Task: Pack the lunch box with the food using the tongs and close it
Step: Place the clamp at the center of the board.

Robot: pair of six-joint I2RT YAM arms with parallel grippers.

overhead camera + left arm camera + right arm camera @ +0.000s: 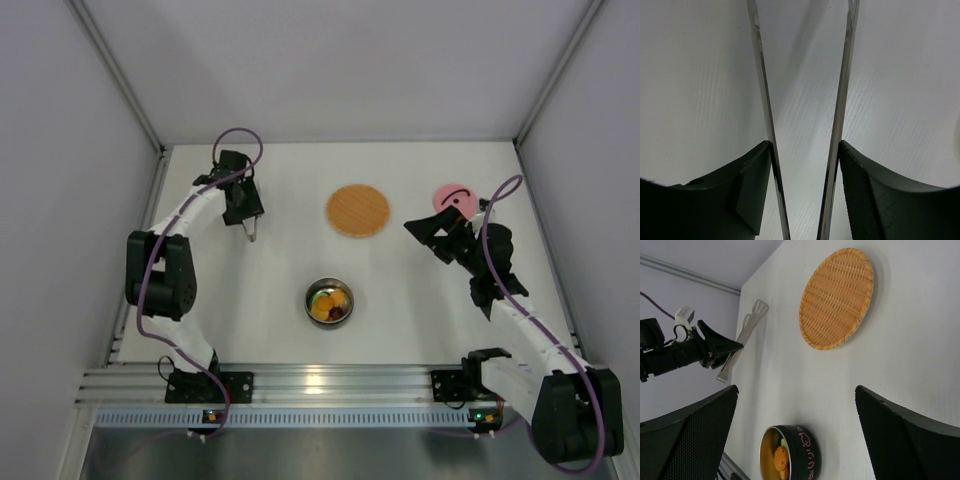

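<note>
The lunch box [329, 301] is a small round steel bowl, black outside with pink print [807, 455], standing open on the white table. The food [331, 303], orange, yellow and green pieces [780, 460], lies inside it. Its pink lid [455, 196] with a black curved handle lies at the back right. My left gripper [243, 207] at the back left is part open, holding the tongs [252, 232]; both silver arms [762, 90] press against my fingers [865, 190], still spread apart. My right gripper [422, 231] stands open [796, 390] beside the lid, with nothing in it.
A flat orange-brown woven plate [357, 211] lies at the back centre, between the two grippers, with nothing on it [837, 297]. White walls close the table on three sides. The aluminium rail [330, 385] with the arm bases runs along the near edge.
</note>
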